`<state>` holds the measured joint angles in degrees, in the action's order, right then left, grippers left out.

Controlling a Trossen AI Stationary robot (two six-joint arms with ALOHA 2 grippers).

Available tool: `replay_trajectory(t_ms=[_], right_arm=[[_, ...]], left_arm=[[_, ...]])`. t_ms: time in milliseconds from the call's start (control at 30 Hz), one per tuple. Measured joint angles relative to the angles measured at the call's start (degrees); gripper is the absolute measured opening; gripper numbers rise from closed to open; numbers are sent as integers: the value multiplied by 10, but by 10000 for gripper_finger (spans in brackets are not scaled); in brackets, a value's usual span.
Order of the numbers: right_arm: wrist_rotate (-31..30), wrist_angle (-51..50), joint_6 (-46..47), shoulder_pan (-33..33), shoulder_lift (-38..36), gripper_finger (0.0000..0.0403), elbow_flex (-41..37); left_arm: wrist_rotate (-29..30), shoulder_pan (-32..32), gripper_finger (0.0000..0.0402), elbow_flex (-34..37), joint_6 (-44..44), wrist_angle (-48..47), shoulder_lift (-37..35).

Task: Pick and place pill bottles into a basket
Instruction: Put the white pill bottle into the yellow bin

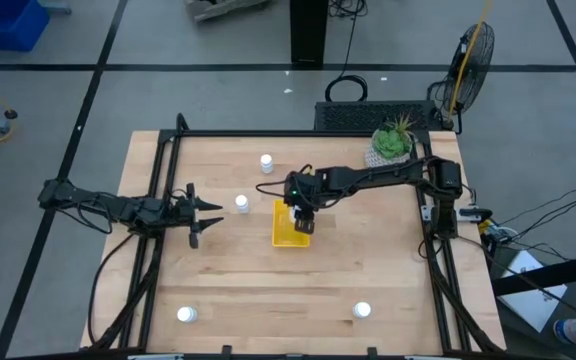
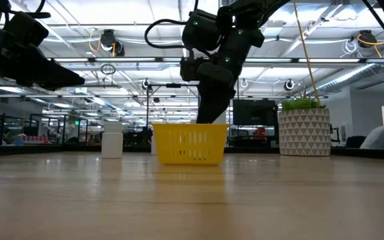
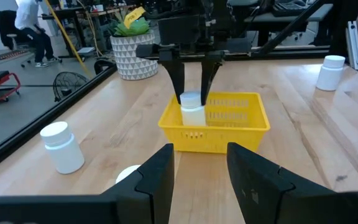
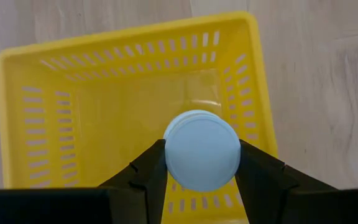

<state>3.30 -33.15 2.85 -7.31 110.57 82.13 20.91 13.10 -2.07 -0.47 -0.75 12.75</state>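
Observation:
The yellow basket [image 1: 286, 232] sits on the wooden table near its middle. My right gripper [image 1: 303, 222] reaches down into the basket, shut on a white pill bottle [image 3: 192, 112] whose lower part is inside the basket walls. More pill bottles stand upright on the table: one behind the basket [image 1: 266, 162], one to its left [image 1: 241, 203], and two near the front edge [image 1: 186, 314] [image 1: 362, 311]. My left gripper [image 1: 213, 212] hovers level at the table's left, pointing at the basket. There is a gap between its fingers with nothing in it. My right gripper pinches the pill bottle's top, at the white cap [image 4: 202, 158], between its two fingers [image 3: 178, 78], one on each side. The fingers come from above, slanting down. The bottle stays upright inside the basket; whether its base rests on the basket floor I cannot tell.
A white patterned pot with a green plant [image 1: 392, 143] stands at the table's far right corner. Black frame rails [image 1: 158, 200] run along the table's left and right sides. A floor fan [image 1: 473, 55] stands beyond the far edge. People sit in the room behind.

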Motion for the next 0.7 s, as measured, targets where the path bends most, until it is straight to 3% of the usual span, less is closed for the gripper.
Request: replay_trajectory(t_ms=[167,333,433,700], right_arm=[[0,8,4,2,1,154,0],[-3,-1,10,9,6,255,-4],[-4,13,22,13,4,288,-2],[-50,8,25,20,-16,288,-2]], left_arm=[[0,0,152,0,0,0,0],[0,0,152,0,0,-1,0],[0,0,152,0,0,-1,0],[0,0,152,0,0,-1,0]])
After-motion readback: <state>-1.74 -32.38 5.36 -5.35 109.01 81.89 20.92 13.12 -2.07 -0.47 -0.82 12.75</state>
